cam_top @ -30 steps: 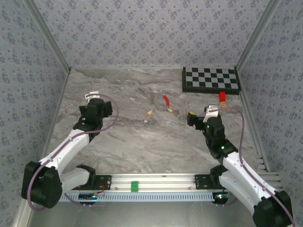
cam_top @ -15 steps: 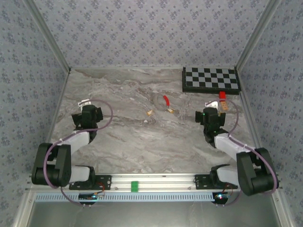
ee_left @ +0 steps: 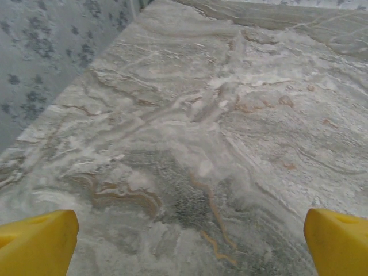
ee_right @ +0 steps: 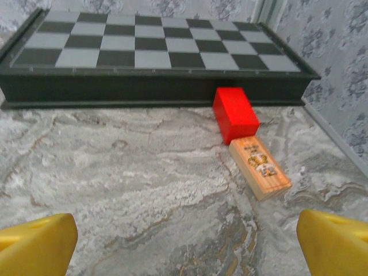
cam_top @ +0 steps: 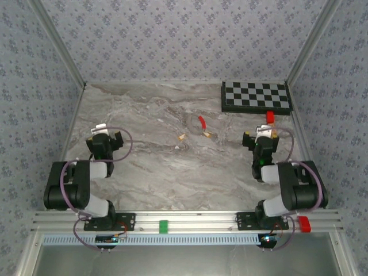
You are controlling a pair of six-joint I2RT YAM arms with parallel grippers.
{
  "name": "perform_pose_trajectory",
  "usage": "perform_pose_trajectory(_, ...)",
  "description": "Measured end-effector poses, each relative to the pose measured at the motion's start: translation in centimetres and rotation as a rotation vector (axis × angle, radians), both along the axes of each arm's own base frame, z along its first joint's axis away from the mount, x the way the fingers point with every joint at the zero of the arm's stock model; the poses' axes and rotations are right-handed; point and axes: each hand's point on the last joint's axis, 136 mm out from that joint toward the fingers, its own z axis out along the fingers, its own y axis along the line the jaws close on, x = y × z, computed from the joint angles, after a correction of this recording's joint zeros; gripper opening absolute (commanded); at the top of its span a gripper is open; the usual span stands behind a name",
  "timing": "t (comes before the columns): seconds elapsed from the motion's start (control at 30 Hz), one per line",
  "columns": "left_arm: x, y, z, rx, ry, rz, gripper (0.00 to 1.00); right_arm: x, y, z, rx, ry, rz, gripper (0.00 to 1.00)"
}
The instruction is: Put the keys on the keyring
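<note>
1. Left end effector [cam_top: 104,131] released, yellow fingers [ee_left: 35,242] spread wide with nothing between them; far left of the chessboard [cam_top: 256,96] and nearer the arm bases.
2. In the left wrist view, left end effector [ee_left: 187,244] over bare marbled tabletop [ee_left: 190,132], patterned wall at the left edge.
3. Right end effector [cam_top: 263,134] released too, yellow fingers [ee_right: 37,244] wide apart and holding nothing; just in front of the chessboard's right end.
4. In the right wrist view, right end effector [ee_right: 187,244] facing the chessboard [ee_right: 155,49] across open tabletop.
5. Keyring [cam_top: 200,122] flat on the tabletop, left of the chessboard's near-left corner; red tag plain to see, wire loop faint against the marble.
6. 2 keys loose on the tabletop, apart from the keyring: first key [cam_top: 207,134] just nearside of the red tag, second key [cam_top: 182,137] further left of the chessboard. Too small to tell head colours.
7. Red block [cam_top: 269,116] touching the chessboard's near edge, toward its right end; also seen at [ee_right: 234,113].
8. Wooden block [ee_right: 260,167] lying end-on against the red block, on the side away from the chessboard.
</note>
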Motion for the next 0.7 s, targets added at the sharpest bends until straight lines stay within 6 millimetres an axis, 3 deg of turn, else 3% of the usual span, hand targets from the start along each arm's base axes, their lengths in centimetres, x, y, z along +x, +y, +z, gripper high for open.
perform_pose_trajectory(0.13,0.2,-1.0,-1.1,-0.016,0.012,-0.056,1.0,-0.6,0.7,-2.3,0.005,0.045,0.054,0.99)
perform_pose_trajectory(0.43,2.2,-2.4,0.6,-0.022,-0.021,-0.147,1.0,2.6,-0.4,0.7,0.033,-0.012,0.028,0.99)
perform_pose_trajectory(0.7,2.1,-2.5,0.4,-0.021,-0.011,-0.153,1.0,2.3,-0.4,-0.2,0.033,0.028,0.027,1.0)
